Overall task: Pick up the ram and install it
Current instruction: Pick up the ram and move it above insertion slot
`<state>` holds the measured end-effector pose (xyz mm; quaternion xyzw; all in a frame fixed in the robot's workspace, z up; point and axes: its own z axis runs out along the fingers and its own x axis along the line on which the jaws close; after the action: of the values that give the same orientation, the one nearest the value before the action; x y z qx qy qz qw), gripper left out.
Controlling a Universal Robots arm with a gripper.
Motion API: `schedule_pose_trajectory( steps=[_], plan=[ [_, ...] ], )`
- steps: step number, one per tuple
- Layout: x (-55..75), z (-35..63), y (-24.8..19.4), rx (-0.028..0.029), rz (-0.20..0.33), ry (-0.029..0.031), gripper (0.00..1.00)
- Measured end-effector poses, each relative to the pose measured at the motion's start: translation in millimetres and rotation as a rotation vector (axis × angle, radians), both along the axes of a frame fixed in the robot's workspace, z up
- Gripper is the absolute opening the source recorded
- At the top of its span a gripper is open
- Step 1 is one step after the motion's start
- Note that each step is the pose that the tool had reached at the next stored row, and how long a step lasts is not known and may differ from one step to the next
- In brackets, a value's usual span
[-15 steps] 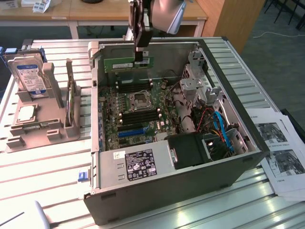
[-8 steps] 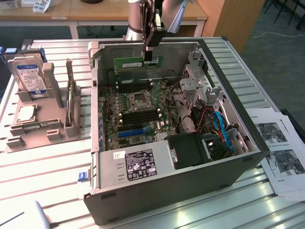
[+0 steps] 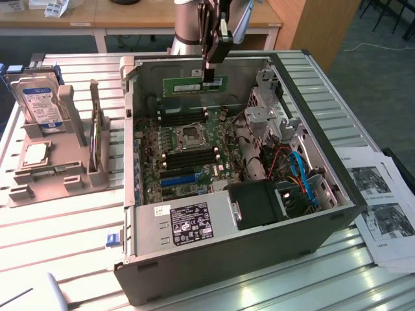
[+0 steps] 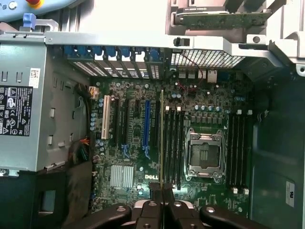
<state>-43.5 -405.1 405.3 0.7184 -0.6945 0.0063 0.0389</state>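
One gripper (image 3: 211,80) is clenched on the ram (image 3: 185,86), gripping its upper edge and holding the green stick level over the open computer case (image 3: 227,256). From the wrist camera the ram (seen edge-on) hangs above the motherboard (image 4: 128,143), parallel to the black memory slots (image 4: 174,143) beside the processor socket (image 4: 205,152).

The arm (image 3: 187,35) stands upright, wrist pointing straight down. The gripper (image 3: 211,79) is closed, pinching the ram (image 3: 185,86) by its upper edge.
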Motion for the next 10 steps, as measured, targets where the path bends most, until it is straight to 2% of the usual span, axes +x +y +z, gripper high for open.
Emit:
schedule_pose_trajectory(
  steps=[4,10],
  plan=[
    [5.4,0.0,0.0,0.0,0.0,0.0006,0.12],
    [5.4,-2.5,0.0,0.0,0.0,0.0006,0.12]
  ],
)
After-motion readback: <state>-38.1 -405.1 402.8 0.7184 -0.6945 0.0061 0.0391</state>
